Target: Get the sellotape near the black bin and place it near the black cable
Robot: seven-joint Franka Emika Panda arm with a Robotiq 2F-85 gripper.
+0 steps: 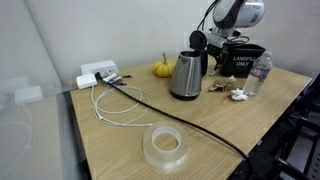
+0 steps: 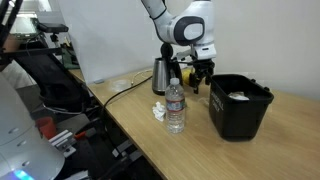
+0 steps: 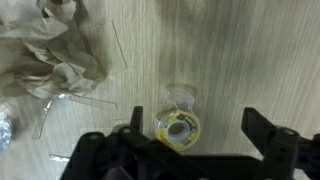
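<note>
Wrist view shows the sellotape (image 3: pixel 178 125) lying on the desk (image 3: pixel 235 60) between the spread fingers of the hand (image 3: pixel 195 128), not gripped. In an exterior view the hand hangs just beside the black bin (image 2: pixel 240 105)

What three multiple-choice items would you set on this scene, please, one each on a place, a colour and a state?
1. Where does the clear tape ring lie relative to the kettle?
A. On its lid
B. Apart from it, flat on the table
C. Leaning against it

2. What colour is the small pumpkin?
A. Orange
B. Blue
C. Green

3. How is the gripper over the sellotape?
A. Shut on the sellotape
B. Shut on the kettle's handle
C. Open

Answers:
1 B: an exterior view shows the ring flat on the tabletop, clear of the kettle.
2 A: it shows orange beside the kettle.
3 C: in the wrist view the fingers stand spread, with the roll on the table between them.
</note>
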